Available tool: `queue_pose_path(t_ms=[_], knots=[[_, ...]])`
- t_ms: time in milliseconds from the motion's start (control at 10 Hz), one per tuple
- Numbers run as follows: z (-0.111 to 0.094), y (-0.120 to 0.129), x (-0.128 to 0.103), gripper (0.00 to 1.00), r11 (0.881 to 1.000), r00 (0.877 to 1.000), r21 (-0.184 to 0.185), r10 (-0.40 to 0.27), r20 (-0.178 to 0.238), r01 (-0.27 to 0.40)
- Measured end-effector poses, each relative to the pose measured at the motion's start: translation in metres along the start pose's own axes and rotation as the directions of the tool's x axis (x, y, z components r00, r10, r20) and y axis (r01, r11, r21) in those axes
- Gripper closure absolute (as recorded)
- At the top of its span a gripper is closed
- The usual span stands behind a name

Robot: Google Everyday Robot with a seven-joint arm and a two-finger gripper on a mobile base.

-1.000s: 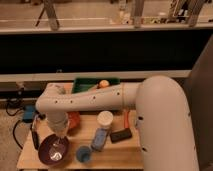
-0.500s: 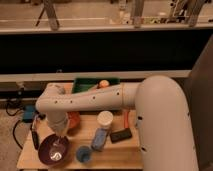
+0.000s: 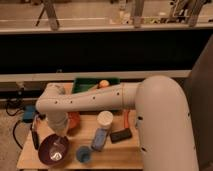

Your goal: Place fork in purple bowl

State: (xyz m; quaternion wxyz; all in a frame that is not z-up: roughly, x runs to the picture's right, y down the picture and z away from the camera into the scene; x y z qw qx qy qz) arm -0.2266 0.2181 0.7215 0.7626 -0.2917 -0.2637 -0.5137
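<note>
The purple bowl [image 3: 50, 152] stands at the table's front left corner. My arm reaches down from the right, and the gripper [image 3: 60, 136] hangs over the bowl's far rim, just above its inside. A small pale silvery streak, seemingly the fork [image 3: 58, 145], shows right under the gripper inside the bowl. I cannot tell whether it is held or lying in the bowl.
An orange-red bowl [image 3: 74, 120] sits behind the gripper, partly hidden by the arm. A small blue cup [image 3: 84, 154], a blue bottle [image 3: 100, 139], a white cup [image 3: 105, 119] and a black block [image 3: 121, 135] stand to the right. A green tray [image 3: 85, 85] is at the back. A black-handled tool [image 3: 35, 137] lies at the left edge.
</note>
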Motion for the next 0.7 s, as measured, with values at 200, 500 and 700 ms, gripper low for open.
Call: queue_pose_path(t_ms=[200, 500, 700], knots=[[0.0005, 0.0007, 0.001, 0.66, 1.0, 1.0, 0.001, -0.002, -0.004, 0.002], [0.0013, 0.0005, 0.0011, 0.66, 1.0, 1.0, 0.005, -0.011, -0.008, 0.011], [0.0005, -0.0002, 0.0032, 0.66, 1.0, 1.0, 0.007, -0.014, -0.014, 0.015]])
